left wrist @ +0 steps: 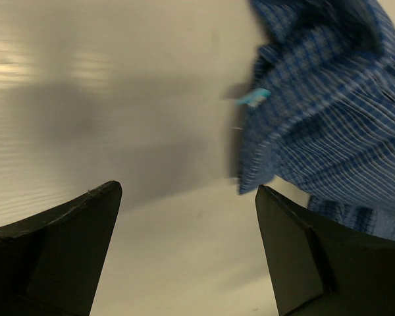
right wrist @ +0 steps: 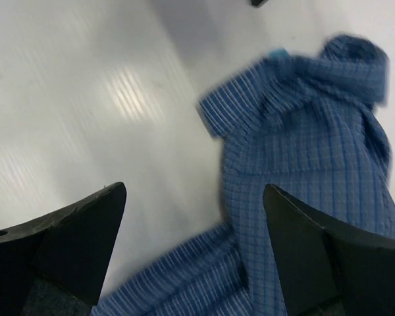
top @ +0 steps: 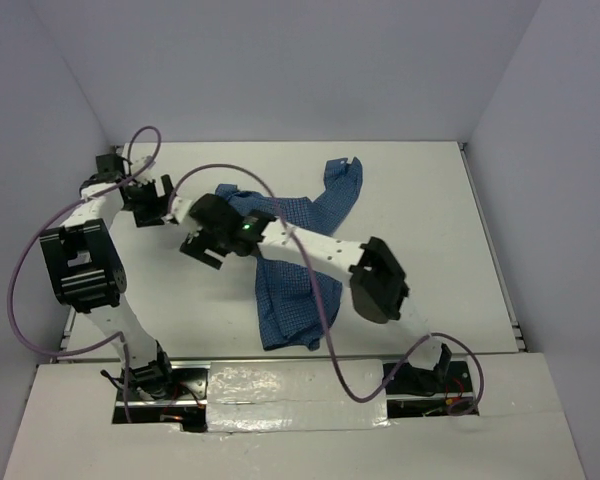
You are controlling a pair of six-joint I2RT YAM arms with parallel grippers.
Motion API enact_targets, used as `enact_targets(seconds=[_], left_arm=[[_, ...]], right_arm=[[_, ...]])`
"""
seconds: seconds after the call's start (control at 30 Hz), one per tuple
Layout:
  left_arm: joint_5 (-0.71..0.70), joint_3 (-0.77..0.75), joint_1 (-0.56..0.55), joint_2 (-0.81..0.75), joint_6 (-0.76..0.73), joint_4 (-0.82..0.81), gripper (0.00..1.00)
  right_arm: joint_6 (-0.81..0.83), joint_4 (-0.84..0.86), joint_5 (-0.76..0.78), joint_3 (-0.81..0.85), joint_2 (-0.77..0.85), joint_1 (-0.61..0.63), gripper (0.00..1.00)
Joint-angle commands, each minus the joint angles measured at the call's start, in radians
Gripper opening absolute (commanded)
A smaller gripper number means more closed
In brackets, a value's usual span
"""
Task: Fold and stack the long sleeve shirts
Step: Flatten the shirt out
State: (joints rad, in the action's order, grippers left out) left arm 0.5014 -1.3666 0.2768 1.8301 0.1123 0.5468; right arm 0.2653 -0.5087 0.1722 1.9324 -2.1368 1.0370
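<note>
Top external view: a white table [top: 420,200] stands inside an enclosure of plain pale walls [top: 280,60], which rise on the left, far and right sides. Purple cables [top: 25,280] loop from the arm bases along both arms. The shirt [top: 290,290], blue and finely checked, lies crumpled on the middle of the table, partly under the right forearm. The left gripper [top: 152,200] is above bare table, to the left of the shirt and apart from it. The right gripper [top: 198,250] is at the shirt's left edge, near the left gripper.

Left wrist view: both black fingers [left wrist: 52,250] stand wide apart with nothing between them. The surface below and ahead of the tool is smooth, matte white, with soft shadows. The shirt fills the area ahead and to the right of the tool, bunched, with a small light-blue tag [left wrist: 253,97] at its left edge.

Right wrist view: jaws spread wide, holding nothing. Bare white table with a faint ribbed glare lies ahead and to the left. The shirt lies ahead, below and to the right, running under the right finger [right wrist: 322,257]. The view is slightly blurred.
</note>
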Motion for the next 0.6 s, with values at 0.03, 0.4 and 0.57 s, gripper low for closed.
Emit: enact_targets(seconds=[0.03,0.4,0.57], left_arm=[[-0.069,-0.074,0.085,-0.017,0.018,-0.022,0.96],[-0.153,0.03,0.085,-0.092,-0.054,-0.045,0.96],[-0.184,0.023,0.087,-0.103,-0.066,-0.039,0.96]], right_arm=[[0.022,-0.132,0.043,0.317,-0.248,-0.011,0.92],[-0.351,-0.08,0.013,0.534,-0.498,-0.048,0.89],[-0.452,-0.096,0.046,0.582,-0.554,-0.054,0.59]])
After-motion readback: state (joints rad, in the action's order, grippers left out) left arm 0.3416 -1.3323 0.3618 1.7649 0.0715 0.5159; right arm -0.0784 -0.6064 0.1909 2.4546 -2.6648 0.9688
